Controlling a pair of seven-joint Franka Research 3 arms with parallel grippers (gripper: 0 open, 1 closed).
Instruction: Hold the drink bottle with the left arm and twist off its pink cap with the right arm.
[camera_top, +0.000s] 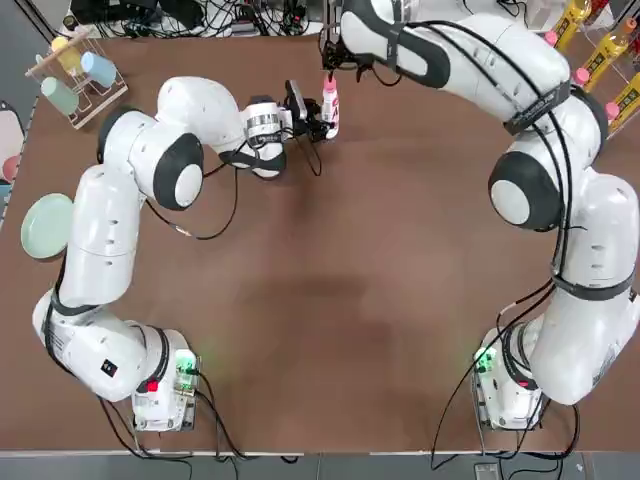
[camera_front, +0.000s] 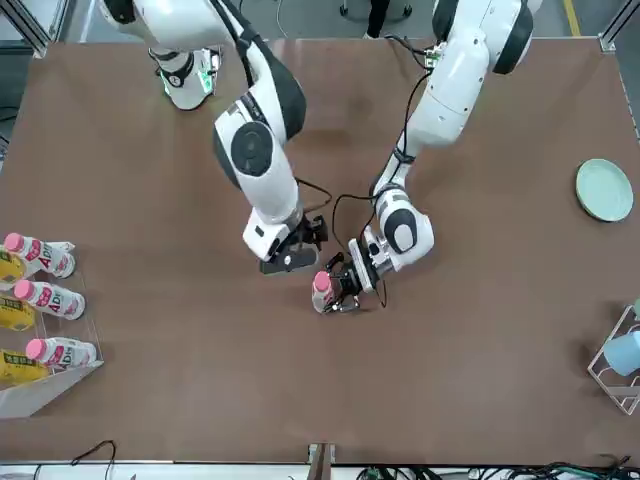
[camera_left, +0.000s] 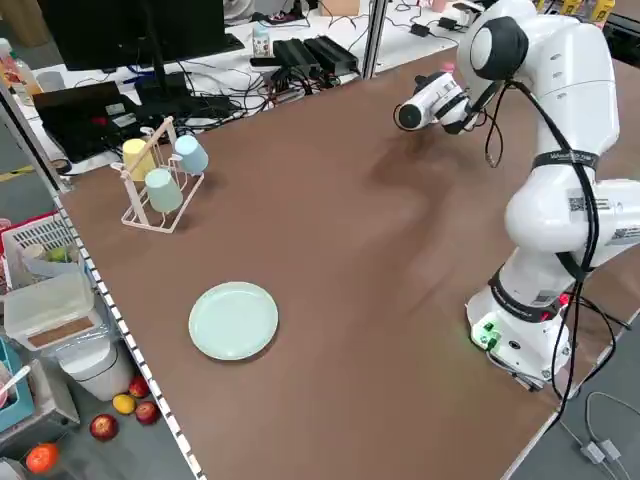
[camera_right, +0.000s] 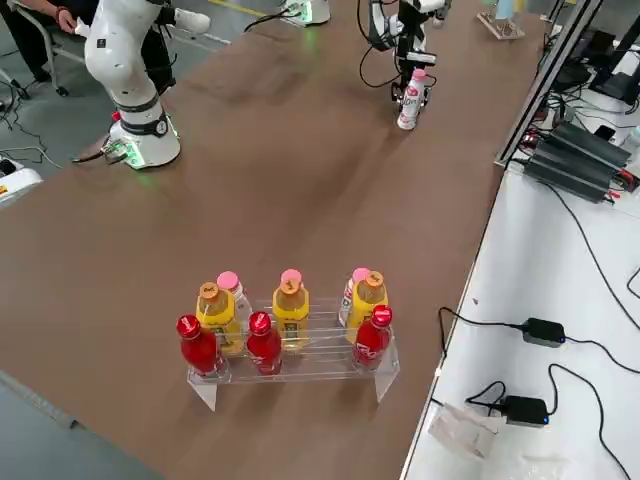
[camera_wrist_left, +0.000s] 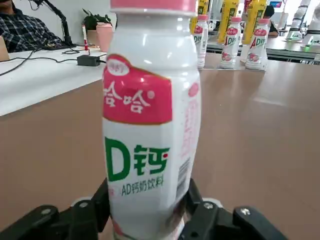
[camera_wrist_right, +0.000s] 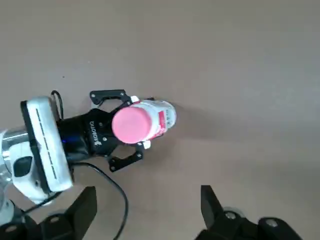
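From here I can see a grey floor (camera_left: 105, 455) round a brown tabletop (camera_left: 340, 290) with a pale edge. A white desk (camera_right: 545, 300) stands alongside, carrying a black monitor (camera_left: 140, 30) and tangled cables. A potted plant (camera_wrist_left: 96, 20) sits against a pale wall (camera_wrist_left: 75, 10), and a yellow line (camera_front: 572, 18) is marked on the floor.

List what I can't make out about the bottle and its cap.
- Drink level: hidden by the opaque wall of the bottle, left wrist view; the left gripper grips it low down.
- Top of the pink cap: cut off by the left wrist view's upper edge; the open right gripper hovers over it.
- Back label: faces away, left wrist view.
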